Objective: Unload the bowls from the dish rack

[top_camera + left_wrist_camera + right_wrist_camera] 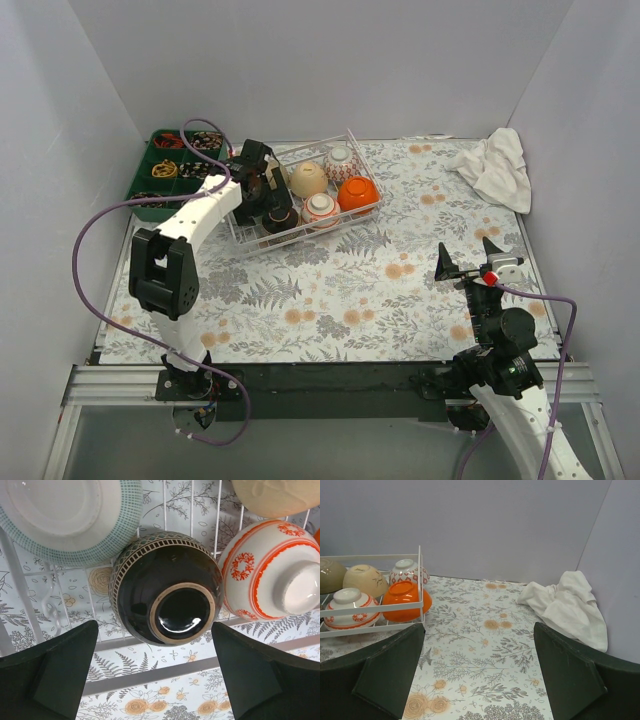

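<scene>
Left gripper (155,630), jaws spread, is hovering over the dark brown bowl (167,587) at seven o'clock in the dish rack (292,241); seemingly no bowl is sitting outside it yet; right gripper (479,630) is idling spread at four o'clock

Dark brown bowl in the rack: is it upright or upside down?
Upside down: the dark brown bowl shows its foot ring to the left wrist camera.
</scene>
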